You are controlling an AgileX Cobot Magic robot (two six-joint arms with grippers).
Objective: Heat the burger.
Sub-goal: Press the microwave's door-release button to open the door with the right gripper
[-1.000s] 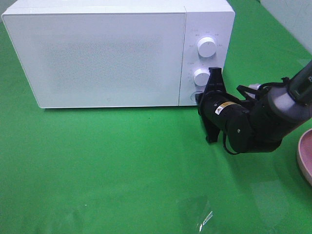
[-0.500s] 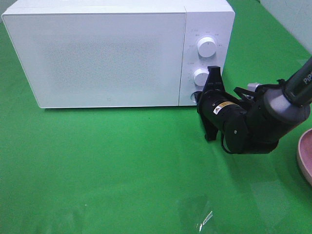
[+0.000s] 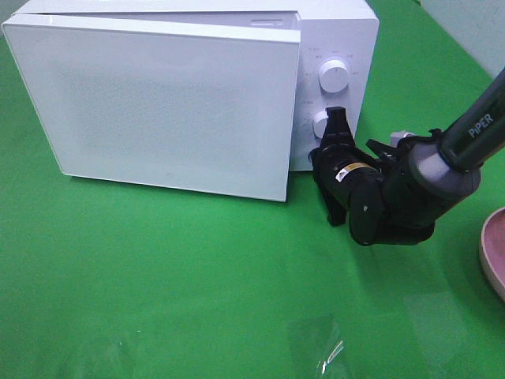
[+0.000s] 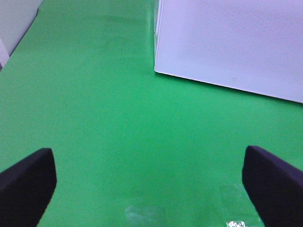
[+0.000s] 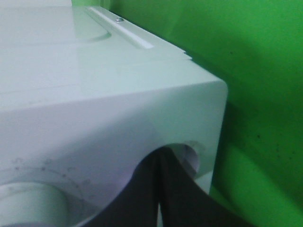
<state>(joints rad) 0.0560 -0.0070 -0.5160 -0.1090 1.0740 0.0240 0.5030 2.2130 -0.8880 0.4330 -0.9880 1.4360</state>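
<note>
The burger is out of view in every frame. The white microwave [image 3: 339, 31] stands at the back of the green table. Its door [image 3: 158, 103] hangs ajar, its right edge swung out toward the front. My right gripper [image 3: 319, 156] is shut, and its tips are against the bottom of the control panel, below the two knobs. In the right wrist view the shut fingers [image 5: 163, 189] meet at a round button [image 5: 190, 155] near the panel's corner. My left gripper [image 4: 149, 184] is open over bare green cloth, with the door's [image 4: 227, 38] corner ahead of it.
The rim of a pink plate [image 3: 493, 253] shows at the right edge of the table. Two white knobs [image 3: 334, 76] sit on the panel. A scrap of clear plastic [image 3: 331, 351] lies near the front edge.
The microwave door was closed and has sprung ajar, its right edge swinging forward. The right gripper has pushed slightly left toward the panel.
</note>
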